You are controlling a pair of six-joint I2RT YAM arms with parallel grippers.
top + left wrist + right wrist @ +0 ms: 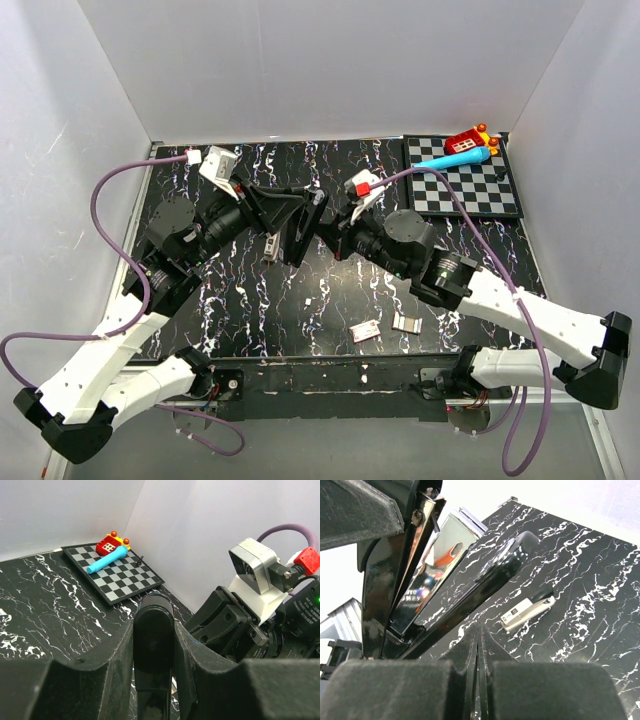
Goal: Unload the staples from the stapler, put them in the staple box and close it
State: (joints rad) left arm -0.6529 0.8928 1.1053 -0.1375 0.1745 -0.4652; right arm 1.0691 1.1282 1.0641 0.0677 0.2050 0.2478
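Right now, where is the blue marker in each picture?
Top external: blue marker, upper right, lying on the chessboard.
Left wrist: upper left, on that chessboard.
Right wrist: not in view.
Shared landmark: the chessboard, seen in top and left wrist views.

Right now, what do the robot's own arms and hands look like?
The left arm and right arm match: white shells on the lower links, black round joints further out. A purple cable runs to each wrist; the right one ends in a red plug. The left hand and right hand are black, with matte wedge-shaped fingers.
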